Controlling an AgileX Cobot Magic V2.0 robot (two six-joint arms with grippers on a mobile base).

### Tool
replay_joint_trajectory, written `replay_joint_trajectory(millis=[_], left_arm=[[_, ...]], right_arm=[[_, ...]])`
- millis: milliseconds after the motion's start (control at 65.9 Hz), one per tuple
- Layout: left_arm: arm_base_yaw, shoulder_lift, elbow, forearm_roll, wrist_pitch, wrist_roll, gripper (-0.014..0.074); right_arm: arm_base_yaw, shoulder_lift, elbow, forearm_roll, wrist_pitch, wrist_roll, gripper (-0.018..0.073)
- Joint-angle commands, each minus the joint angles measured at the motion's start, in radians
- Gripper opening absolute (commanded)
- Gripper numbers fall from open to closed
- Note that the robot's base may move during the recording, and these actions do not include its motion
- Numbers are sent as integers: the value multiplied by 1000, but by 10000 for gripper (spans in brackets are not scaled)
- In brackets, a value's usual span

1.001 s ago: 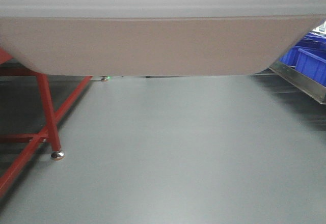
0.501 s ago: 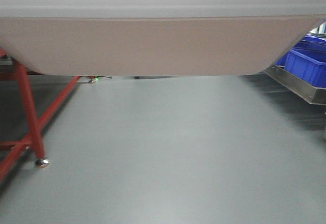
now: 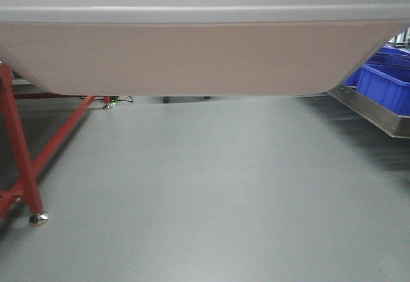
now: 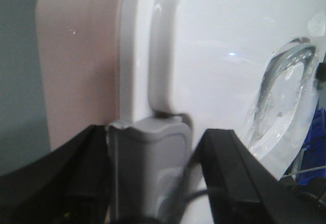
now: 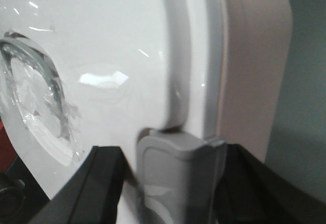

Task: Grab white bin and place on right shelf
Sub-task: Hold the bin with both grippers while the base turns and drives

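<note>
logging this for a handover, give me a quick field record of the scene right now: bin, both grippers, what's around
bin: white bin, lid on, held above the floor, filling the front view's top
left arm: left gripper clamped on a grey latch at the bin's edge
right arm: right gripper clamped on the opposite latch
front left: red frame
front right: blue crates on a steel shelf
placed: not yet

One white bin (image 3: 192,58), two blue crates (image 3: 386,86), one red frame (image 3: 19,160)

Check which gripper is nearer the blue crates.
Right. The right gripper grips the white bin at the end toward the blue crates; the left gripper grips the far end.
</note>
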Motion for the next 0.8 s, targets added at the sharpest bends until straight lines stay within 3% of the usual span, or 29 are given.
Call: replay_joint_trajectory(millis=[0,789], left_arm=[[-19,-12,-29,-168,130,17,220],[-19,-12,-29,-168,128,17,220]], right_arm=[[13,-20,-30,185,101,-4,330],[13,-20,-30,185,99,-4,330]])
